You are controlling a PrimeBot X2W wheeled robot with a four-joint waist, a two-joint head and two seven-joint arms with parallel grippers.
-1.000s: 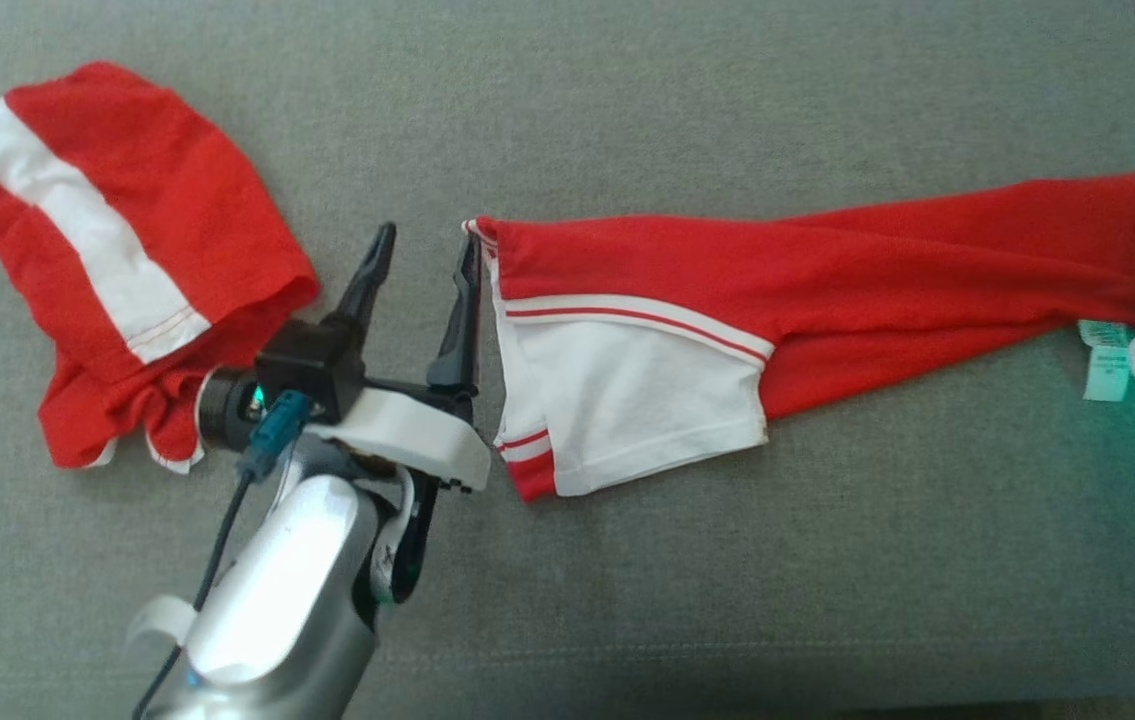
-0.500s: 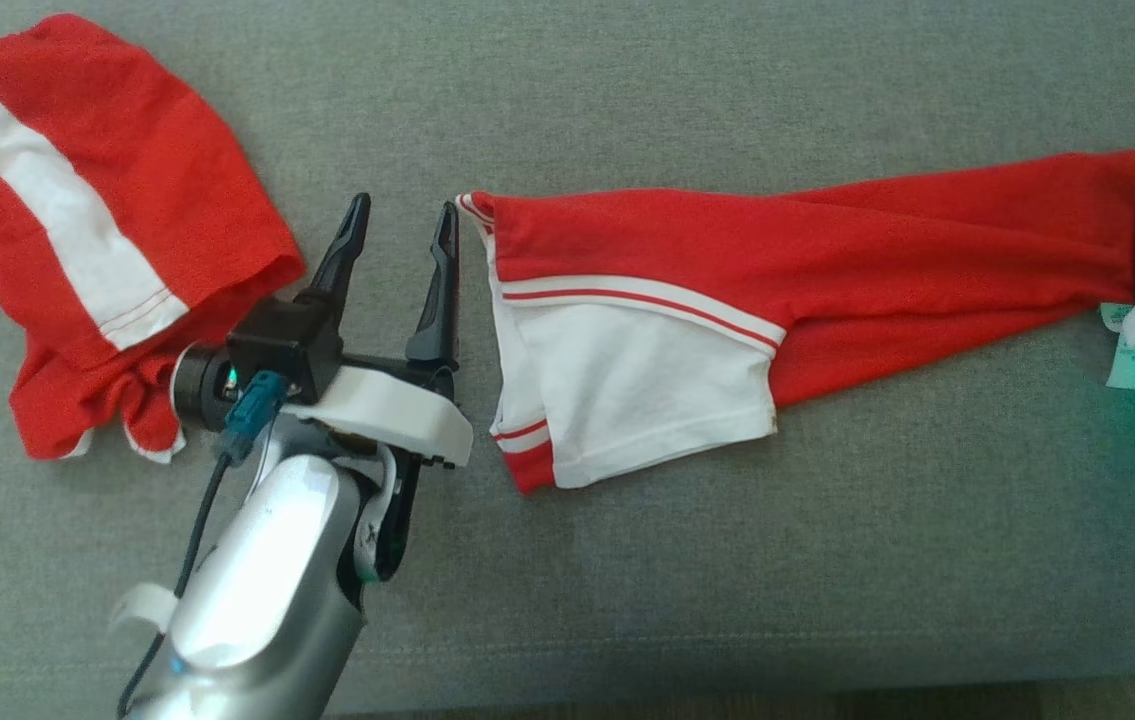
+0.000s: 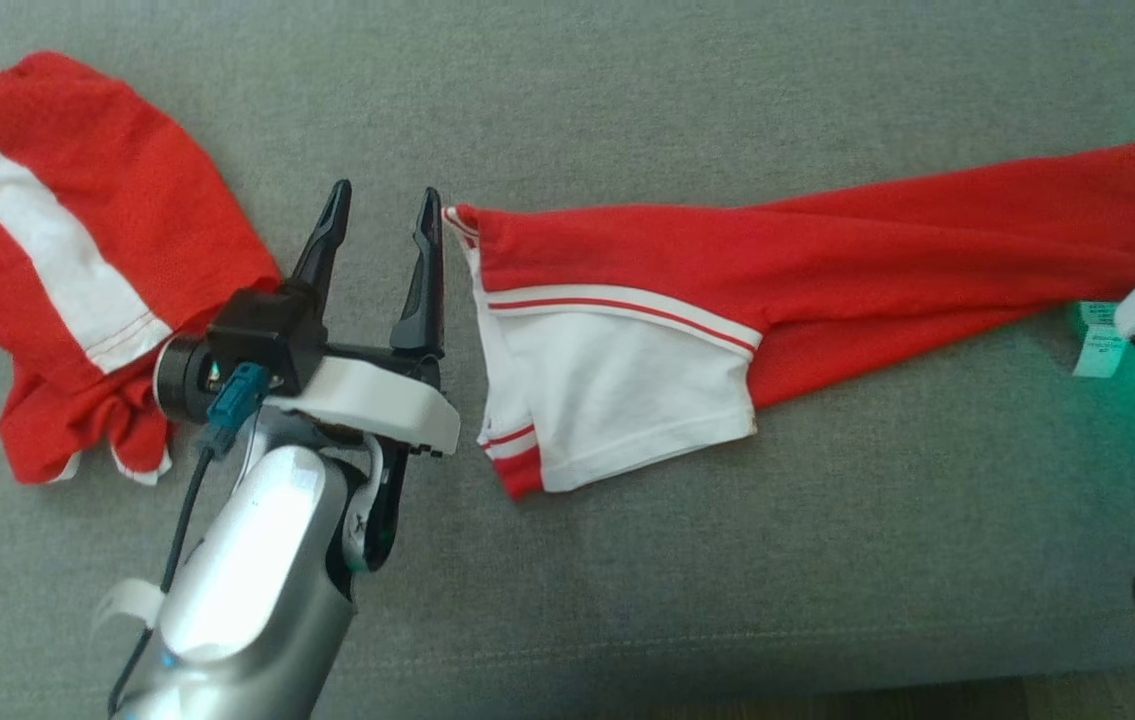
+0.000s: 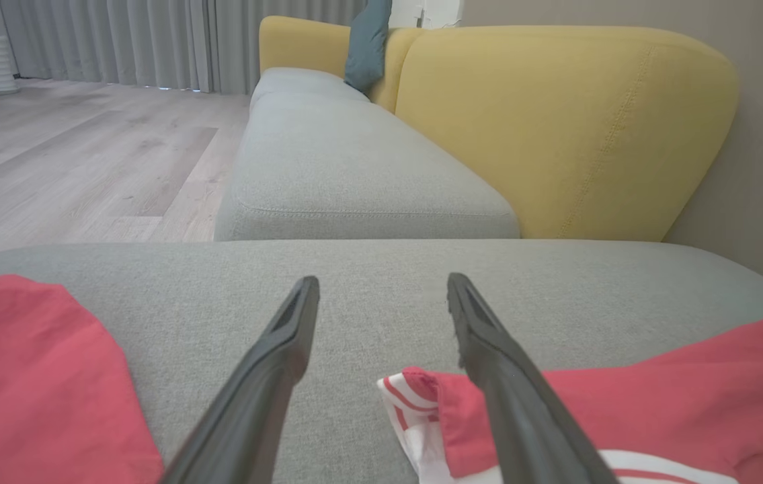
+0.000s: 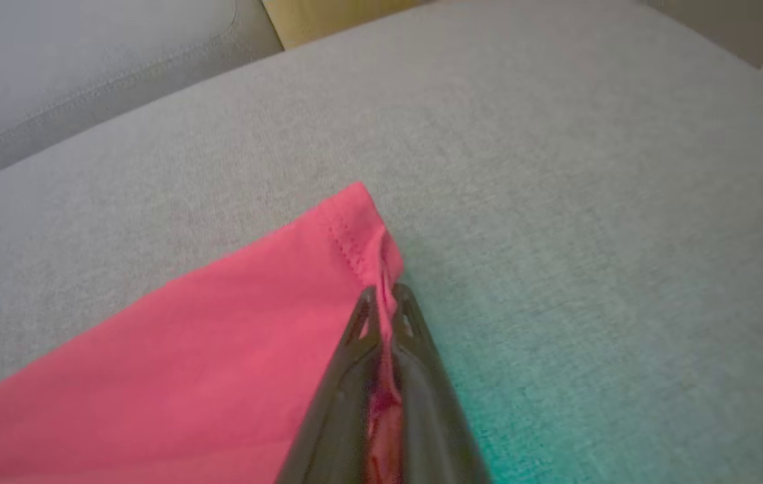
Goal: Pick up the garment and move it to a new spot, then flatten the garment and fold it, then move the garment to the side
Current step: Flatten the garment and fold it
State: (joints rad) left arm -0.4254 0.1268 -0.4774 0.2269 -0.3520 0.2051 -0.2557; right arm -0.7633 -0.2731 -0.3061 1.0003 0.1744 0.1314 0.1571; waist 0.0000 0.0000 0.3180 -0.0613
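Matt red-and-white knit garment (image 3: 777, 260) on coarse grey woven sofa cushion (image 3: 727, 560)

no legible txt, white tag (image 3: 1095, 345) on garment (image 3: 827, 260) too blurry

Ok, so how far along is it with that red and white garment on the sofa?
Done: the garment lies stretched long on the grey cushion, though wrinkled. In hand: the right gripper is shut on its red hem corner, and the left gripper stands open at the striped corner, nothing gripped. Left: finishing the folding and moving it aside.
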